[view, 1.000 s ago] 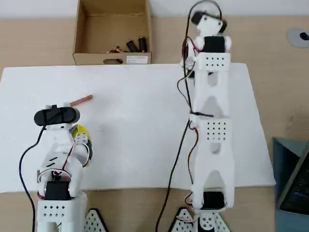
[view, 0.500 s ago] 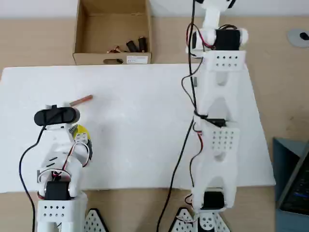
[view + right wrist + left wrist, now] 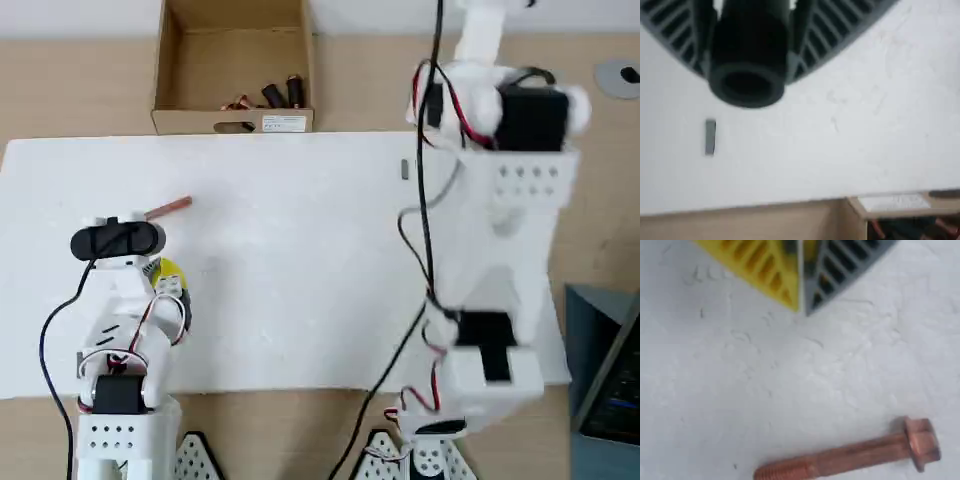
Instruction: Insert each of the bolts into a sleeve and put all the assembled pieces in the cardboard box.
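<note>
Right arm: since the earlier frames it has been raised from the far side of the white textured mat and shifted toward the right, so that it looms larger in the high view. The left arm and the copper-coloured flanged metal bolt have not been shifted.
Right pincer: clamped round a black cylindrical sleeve, which is held clear above the mat with its open bore turned toward the wrist camera.
Left pincer: closed on nothing, with the yellow and grey tips pressed together just above the mat.
Bolt: laid flat on the mat, near the Left pincer but not touched by it.
Box: the open brown cardboard box is set on the light wooden table beyond the mat. Several finished pieces are seen against its near wall.
Handling: the bolt is judged stiff, small, fairly light and liable to roll. A grasp across the plain shank near the head is advised, so that the threaded end is left free for the sleeve.
</note>
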Controlling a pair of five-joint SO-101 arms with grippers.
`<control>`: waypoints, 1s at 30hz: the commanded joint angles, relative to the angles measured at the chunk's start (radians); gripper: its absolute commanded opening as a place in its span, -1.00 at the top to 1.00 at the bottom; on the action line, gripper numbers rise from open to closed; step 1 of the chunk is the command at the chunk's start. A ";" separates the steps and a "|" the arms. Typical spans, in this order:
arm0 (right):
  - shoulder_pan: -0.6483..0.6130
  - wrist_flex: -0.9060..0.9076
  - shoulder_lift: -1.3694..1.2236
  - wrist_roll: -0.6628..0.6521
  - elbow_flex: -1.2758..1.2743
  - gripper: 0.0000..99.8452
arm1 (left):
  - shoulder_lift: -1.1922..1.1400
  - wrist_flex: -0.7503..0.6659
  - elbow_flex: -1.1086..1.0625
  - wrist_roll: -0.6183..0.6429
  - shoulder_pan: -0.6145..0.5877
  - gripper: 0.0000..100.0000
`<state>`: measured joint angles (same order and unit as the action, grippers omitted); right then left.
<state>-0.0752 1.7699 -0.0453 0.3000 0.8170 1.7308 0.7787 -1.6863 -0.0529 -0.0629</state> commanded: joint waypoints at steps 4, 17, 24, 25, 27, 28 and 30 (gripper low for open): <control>0.041 0.017 0.343 -0.006 -0.329 0.98 | 0.007 0.005 -0.012 -0.005 0.000 0.99; 0.041 -0.261 0.938 -0.005 -1.221 0.98 | -0.001 0.026 0.138 -0.044 -0.008 1.00; 0.041 -0.365 1.242 -0.005 -1.561 0.98 | -0.002 0.245 0.379 -0.038 -0.005 1.00; 0.041 -0.367 1.274 -0.005 -1.593 0.98 | -0.002 0.272 0.407 -0.038 -0.005 1.00; 0.041 -0.367 1.331 -0.005 -1.647 0.98 | -0.012 0.310 0.457 -0.038 -0.002 1.00; 0.041 -0.367 1.357 -0.005 -1.667 0.98 | -0.028 0.319 0.480 -0.038 0.000 1.00; 0.041 -0.371 1.400 -0.005 -1.704 0.98 | -0.084 0.324 0.531 -0.035 -0.006 1.00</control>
<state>-0.0491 1.4293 1.2912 0.3000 -0.8493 1.7016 1.0886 -1.2689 -0.0928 -0.0629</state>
